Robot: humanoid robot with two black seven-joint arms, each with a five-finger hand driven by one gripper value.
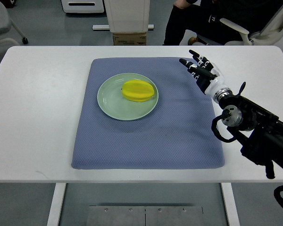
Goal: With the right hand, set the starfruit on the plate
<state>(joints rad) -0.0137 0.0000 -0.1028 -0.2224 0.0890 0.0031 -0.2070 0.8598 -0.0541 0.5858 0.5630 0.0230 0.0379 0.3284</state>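
Nearest the camera, a metal base plate (145,215) lies on the floor below the near edge of the white table (33,117), between its two legs. On the table top, a blue-grey mat (146,141) covers the central area and lies flat. At the right, the robot's dark right arm (254,127) enters from the picture's right edge and extends up and to the left over the table. Its right hand (202,69) hovers over the far right corner of the mat, fingers (194,54) extended and spread, gripping nothing.

On the far left portion of the mat rests a pale green plate (111,106). One yellow starfruit (138,91) lies on this plate, offset toward its far right rim and well apart from the hand.

Beyond the table's far edge stand a white pedestal (128,16) with a cardboard box (129,38) at its foot, and a seated person (198,21) in dark clothing on a white chair (269,30).
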